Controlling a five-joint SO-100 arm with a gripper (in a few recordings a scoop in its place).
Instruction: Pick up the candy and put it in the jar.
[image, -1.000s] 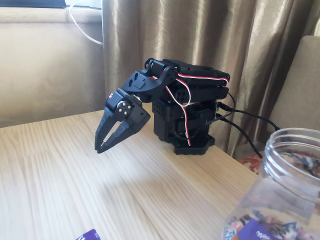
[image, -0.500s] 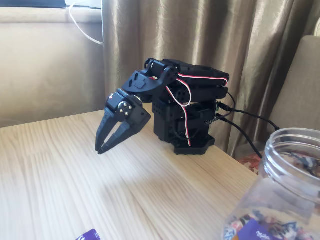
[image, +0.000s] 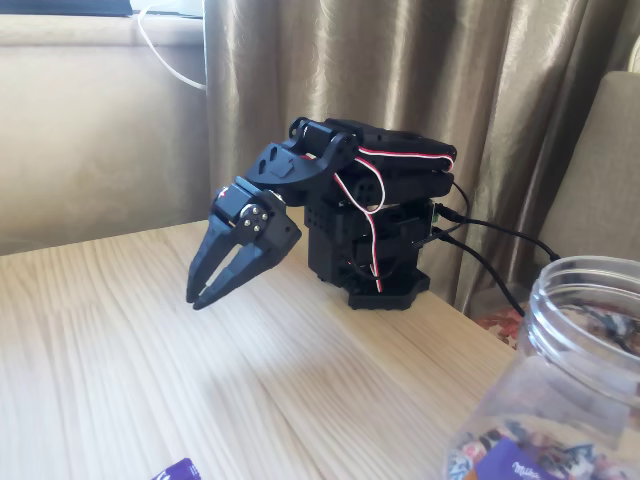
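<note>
The candy (image: 177, 470) is a shiny purple wrapper, cut off by the bottom edge of the fixed view, lying on the wooden table (image: 120, 350). The clear plastic jar (image: 560, 400) stands at the lower right, its ribbed wide mouth up and purple wrappers showing through its wall. My black gripper (image: 194, 299) hangs tilted down just above the table, left of the arm's base (image: 365, 250), far behind the candy. Its jaws are a narrow crack open with nothing between them.
Brown curtains (image: 400, 70) hang behind the arm, and black cables (image: 500, 250) trail from its base to the right. A beige chair back (image: 600, 180) stands at the right edge. The table's right edge runs diagonally past the base toward the jar.
The gripper has swung slightly to the left and its jaws have parted a little. The candy and jar have not moved.
</note>
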